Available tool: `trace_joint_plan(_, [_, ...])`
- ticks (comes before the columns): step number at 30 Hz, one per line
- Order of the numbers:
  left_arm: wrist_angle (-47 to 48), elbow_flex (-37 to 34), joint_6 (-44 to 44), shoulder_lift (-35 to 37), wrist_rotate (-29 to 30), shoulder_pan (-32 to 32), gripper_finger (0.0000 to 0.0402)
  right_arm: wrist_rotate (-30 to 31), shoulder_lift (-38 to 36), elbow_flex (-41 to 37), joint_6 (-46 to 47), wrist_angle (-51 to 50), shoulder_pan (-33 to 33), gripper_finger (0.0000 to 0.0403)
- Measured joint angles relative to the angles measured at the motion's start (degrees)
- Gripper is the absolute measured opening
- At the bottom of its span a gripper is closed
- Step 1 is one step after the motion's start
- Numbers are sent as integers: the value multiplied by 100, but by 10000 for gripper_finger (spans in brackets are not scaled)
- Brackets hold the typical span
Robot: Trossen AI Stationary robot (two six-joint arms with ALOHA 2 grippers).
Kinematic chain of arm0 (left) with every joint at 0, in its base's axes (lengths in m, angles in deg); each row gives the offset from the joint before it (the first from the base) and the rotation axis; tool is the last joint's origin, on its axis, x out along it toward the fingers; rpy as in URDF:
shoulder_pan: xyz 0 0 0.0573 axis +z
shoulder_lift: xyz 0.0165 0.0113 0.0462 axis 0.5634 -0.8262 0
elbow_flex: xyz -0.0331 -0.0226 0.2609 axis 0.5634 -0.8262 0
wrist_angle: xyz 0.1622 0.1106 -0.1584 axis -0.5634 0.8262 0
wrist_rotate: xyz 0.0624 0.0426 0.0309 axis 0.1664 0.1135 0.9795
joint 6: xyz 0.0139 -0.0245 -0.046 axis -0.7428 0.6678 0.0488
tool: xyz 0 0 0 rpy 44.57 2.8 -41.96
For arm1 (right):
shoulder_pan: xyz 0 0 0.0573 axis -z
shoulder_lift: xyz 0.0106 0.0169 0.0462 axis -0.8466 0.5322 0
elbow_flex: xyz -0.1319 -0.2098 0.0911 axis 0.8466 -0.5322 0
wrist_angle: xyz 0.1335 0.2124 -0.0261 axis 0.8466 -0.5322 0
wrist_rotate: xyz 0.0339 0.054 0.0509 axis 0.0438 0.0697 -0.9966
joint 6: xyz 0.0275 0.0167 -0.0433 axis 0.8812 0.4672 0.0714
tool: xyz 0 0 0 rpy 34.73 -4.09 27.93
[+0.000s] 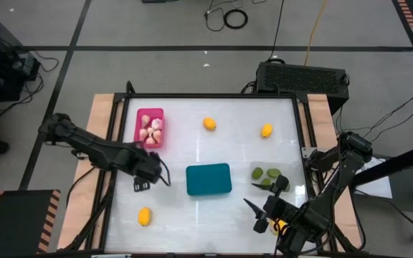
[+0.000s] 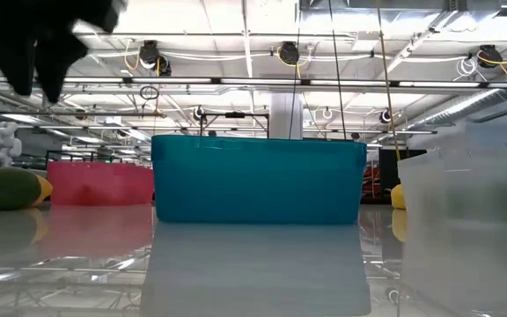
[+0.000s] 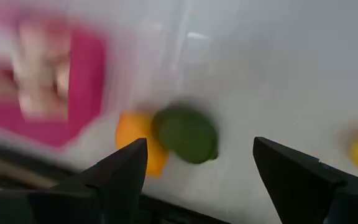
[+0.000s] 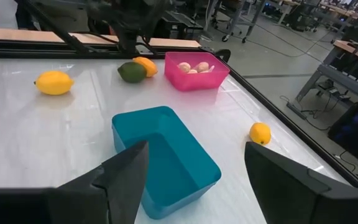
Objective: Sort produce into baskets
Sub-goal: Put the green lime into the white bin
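Clearly the sorting is partway through, and everything can be placed from the teal basket [image 1: 209,179] at the middle of the table. Up and to its left stands the pink basket [image 1: 150,127], already holding the pale garlic bulbs [image 1: 151,131]. Just below that basket the left gripper [image 1: 143,178] hovers with its fingers spread and nothing between them; its wrist view shows a dark-green fruit [image 3: 186,134] touching a yellow-orange fruit [image 3: 139,147] right beneath it. I take this pair as the step in hand: the next move calls for lowering onto one fruit without nudging the other, then carrying it to its own basket. A lone yellow fruit [image 1: 144,216] lies below and left of the teal basket, which looks empty. Two more yellow fruits [image 1: 209,123] sit above it. To its right, the clear basket [image 1: 267,176] holds green fruits. Below that, the right gripper [image 1: 270,206] waits, jaws apart and empty.
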Motion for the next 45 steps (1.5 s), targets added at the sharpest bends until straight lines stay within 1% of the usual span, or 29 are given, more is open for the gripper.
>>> trace_joint_plan(2, [-68,-478,743,228,-11,108,299,-2,0,0,-2,7,21,258])
trace_joint_plan(4, [-180,-855,1517,376,-153,208,299,-2,0,0,-2,15,63,258])
trace_joint_plan(8, [-383,-1330,2963,416,-538,340,299,-2,2,0,-30,40,183,258])
trace_joint_plan(10, [-444,-1477,3365,395,-549,338,299,-2,2,0,-116,75,246,258])
trace_joint_plan(12, [-663,-1615,3555,379,-616,340,299,-4,2,0,-176,112,303,258])
trace_joint_plan(17, [-1073,-1815,3627,380,-688,340,299,-14,2,0,-304,156,407,258])
trace_joint_plan(26, [-1439,-2232,3765,383,-708,343,299,-26,4,0,-391,187,413,258])
trace_joint_plan(32, [-2112,-2603,3758,381,-724,411,299,-26,4,0,-479,263,413,258])
trace_joint_plan(37, [-2345,-2794,3700,381,-693,541,299,-26,4,0,-479,263,413,258])
trace_joint_plan(45, [-2719,-2913,3333,381,-579,670,294,-26,4,0,-479,263,413,258])
